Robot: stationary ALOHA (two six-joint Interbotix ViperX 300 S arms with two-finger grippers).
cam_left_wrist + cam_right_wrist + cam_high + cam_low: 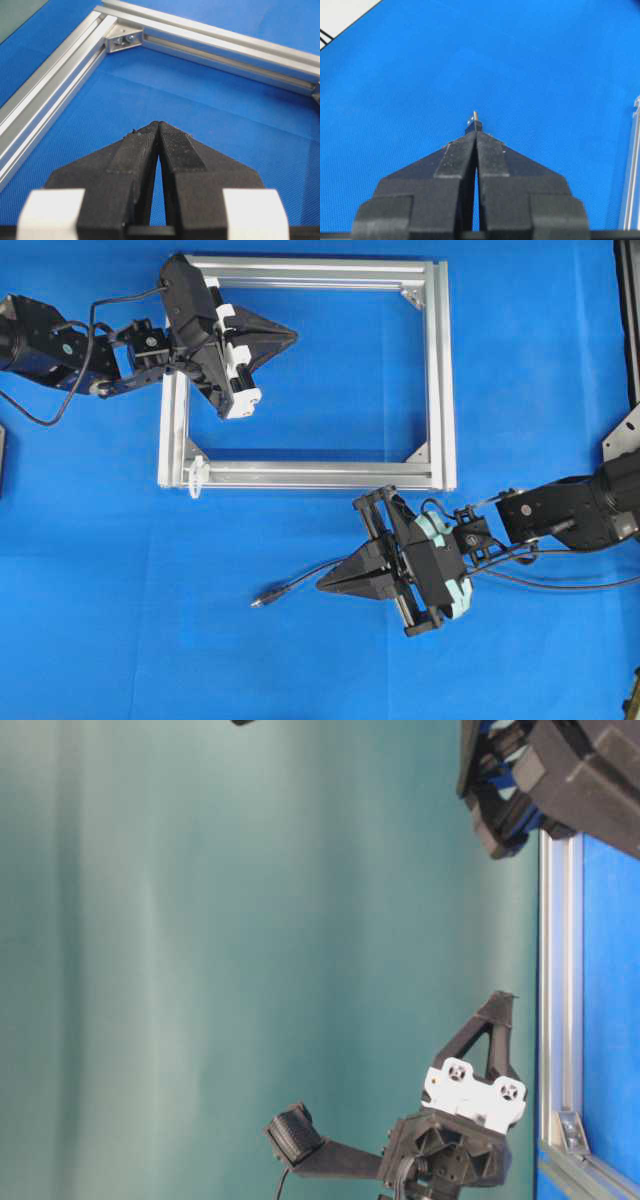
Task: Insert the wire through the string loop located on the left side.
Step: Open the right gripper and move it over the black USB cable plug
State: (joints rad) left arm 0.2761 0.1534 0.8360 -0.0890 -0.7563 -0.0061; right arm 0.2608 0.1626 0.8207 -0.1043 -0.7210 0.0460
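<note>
Nothing threaded yet. Wire lies loose on blue bench, just left of closed, empty right end effector. String loop at frame's near-left corner. Left end effector closed, empty.

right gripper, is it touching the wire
Cannot tell. Overhead, the shut right gripper sits over the wire; the right wrist view shows only the plug beyond its tips.

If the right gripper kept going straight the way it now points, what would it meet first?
Probably the wire's plug: the shut right gripper points left across the blue table, and the right wrist view shows the plug tip just beyond its fingertips. Whether it passes above is unclear.
</note>
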